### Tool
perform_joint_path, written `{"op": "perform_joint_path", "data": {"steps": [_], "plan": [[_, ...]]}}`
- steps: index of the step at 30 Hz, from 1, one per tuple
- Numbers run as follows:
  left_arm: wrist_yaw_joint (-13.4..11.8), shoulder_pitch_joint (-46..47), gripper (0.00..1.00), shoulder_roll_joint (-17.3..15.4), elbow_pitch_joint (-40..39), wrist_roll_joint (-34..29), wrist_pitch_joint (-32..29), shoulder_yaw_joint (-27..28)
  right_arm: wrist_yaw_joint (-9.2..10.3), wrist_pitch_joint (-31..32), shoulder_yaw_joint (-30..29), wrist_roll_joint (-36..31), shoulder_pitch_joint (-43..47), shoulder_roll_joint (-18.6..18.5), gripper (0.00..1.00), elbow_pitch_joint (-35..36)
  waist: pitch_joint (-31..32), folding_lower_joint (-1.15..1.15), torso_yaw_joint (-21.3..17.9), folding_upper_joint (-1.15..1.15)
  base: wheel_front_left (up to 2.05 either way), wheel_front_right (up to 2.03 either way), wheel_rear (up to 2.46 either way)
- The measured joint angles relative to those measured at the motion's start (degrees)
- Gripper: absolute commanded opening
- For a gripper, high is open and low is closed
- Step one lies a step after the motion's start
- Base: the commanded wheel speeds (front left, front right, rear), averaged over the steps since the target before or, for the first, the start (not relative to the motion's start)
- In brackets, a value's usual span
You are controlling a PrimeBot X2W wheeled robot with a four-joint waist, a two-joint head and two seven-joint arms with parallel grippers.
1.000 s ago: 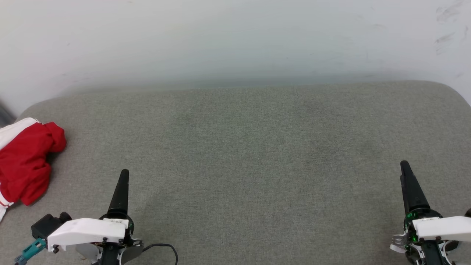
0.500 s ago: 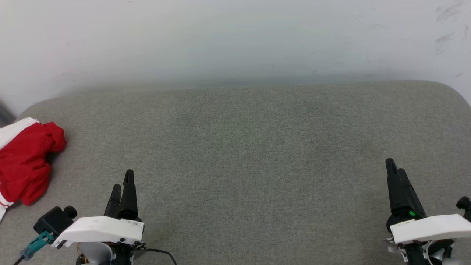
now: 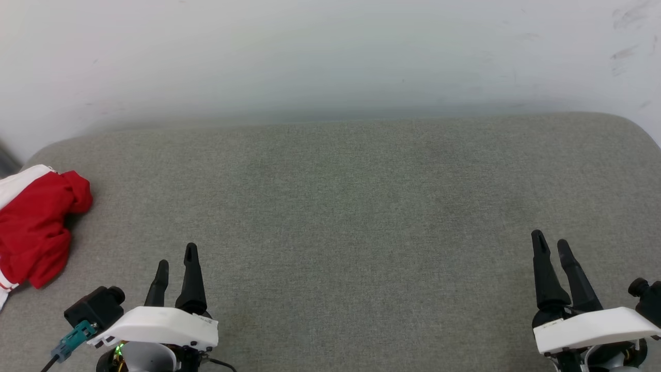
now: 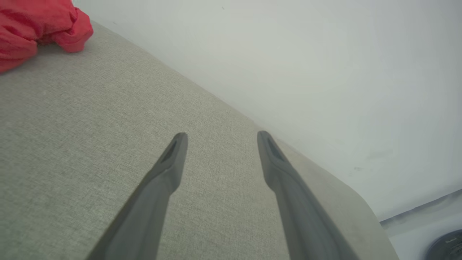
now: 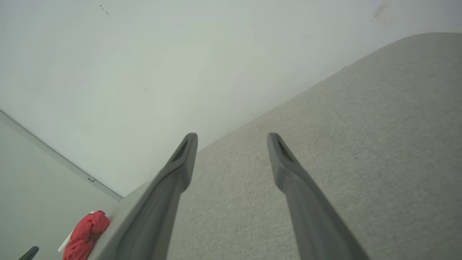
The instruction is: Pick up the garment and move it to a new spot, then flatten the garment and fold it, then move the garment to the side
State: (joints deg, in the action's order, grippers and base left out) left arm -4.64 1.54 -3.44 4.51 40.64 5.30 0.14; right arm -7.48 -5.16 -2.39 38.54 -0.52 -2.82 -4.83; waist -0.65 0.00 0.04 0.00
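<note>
The garment point(image 3: 33, 230) lies crumpled at the far left edge of the grey cushioned surface point(image 3: 341, 206), red with a white sleeve showing at its top. It also sits in the upper left corner of the left wrist view as a red bunch point(image 4: 36, 25), and small at the lower left of the right wrist view point(image 5: 86, 231). My left gripper point(image 3: 176, 256) is open over bare fabric, to the right of the garment and apart from it. Far off at the lower right my right gripper point(image 3: 549, 243) is open too, nothing between its fingers.
A pale wall point(image 3: 330, 57) runs along the back of the surface. The surface's rounded corners show at the back left point(image 3: 46, 150) and back right point(image 3: 635, 126). A dark round object point(image 4: 447, 245) sits on the floor beyond the surface's edge.
Both grippers stayed open. The left gripper shifted slightly right and the right gripper slightly left; the garment has not moved.
</note>
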Motion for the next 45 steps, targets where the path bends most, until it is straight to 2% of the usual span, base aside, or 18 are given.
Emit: {"op": "perform_joint_path", "data": {"steps": [11, 31, 45], "plan": [[-1.5, -0.5, 1.00, -1.0, -1.1, -6.9, 1.8, -2.2, -0.01, -1.9, 0.2, -8.4, 0.7, 0.0, 1.00, 1.2, 0.0, 0.00, 0.1, 0.00, 0.00, 0.00, 0.00], [0.1, -1.8, 1.00, -0.8, -2.1, -18.0, 4.7, -3.5, -0.01, -4.9, 1.0, -19.1, 2.0, 0.0, 1.00, 3.9, 0.0, 0.00, 0.1, 0.00, 0.00, 0.00, 0.00], [0.9, -3.0, 1.00, -0.1, -1.7, -25.1, 6.5, -3.5, -0.01, -6.7, 1.1, -23.7, 3.1, 0.0, 1.00, 5.2, 0.4, 0.00, 0.2, 0.00, 0.00, 0.00, 0.00]]}}
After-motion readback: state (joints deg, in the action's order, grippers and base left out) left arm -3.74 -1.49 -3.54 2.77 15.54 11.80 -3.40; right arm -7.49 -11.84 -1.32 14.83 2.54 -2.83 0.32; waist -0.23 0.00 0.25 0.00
